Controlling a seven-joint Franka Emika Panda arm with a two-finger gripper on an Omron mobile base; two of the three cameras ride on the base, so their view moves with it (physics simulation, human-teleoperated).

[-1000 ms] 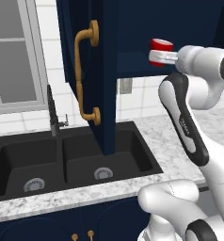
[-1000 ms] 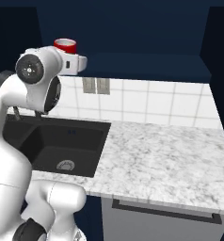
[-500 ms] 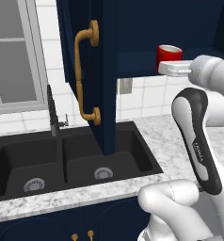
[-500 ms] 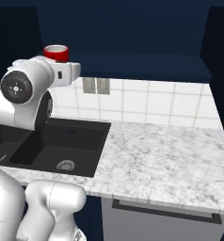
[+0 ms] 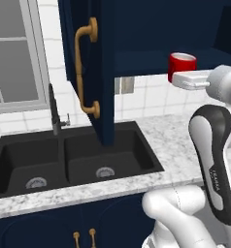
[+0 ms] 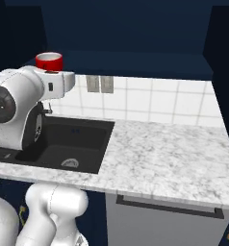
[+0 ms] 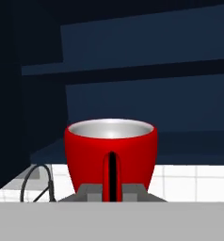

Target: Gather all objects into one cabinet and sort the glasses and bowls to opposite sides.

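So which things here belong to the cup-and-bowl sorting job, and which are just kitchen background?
Part of the job:
- red cup, held upright in the hand
- open navy wall cabinet, ahead of the cup

Just there:
- black double sink
- faucet
- marble counter

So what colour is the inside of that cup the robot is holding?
Pale, silvery grey inside the glossy red cup, seen best in the hand view.

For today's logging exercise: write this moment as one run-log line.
tool: shut on glossy red cup | cup: upright, at open navy wall cabinet
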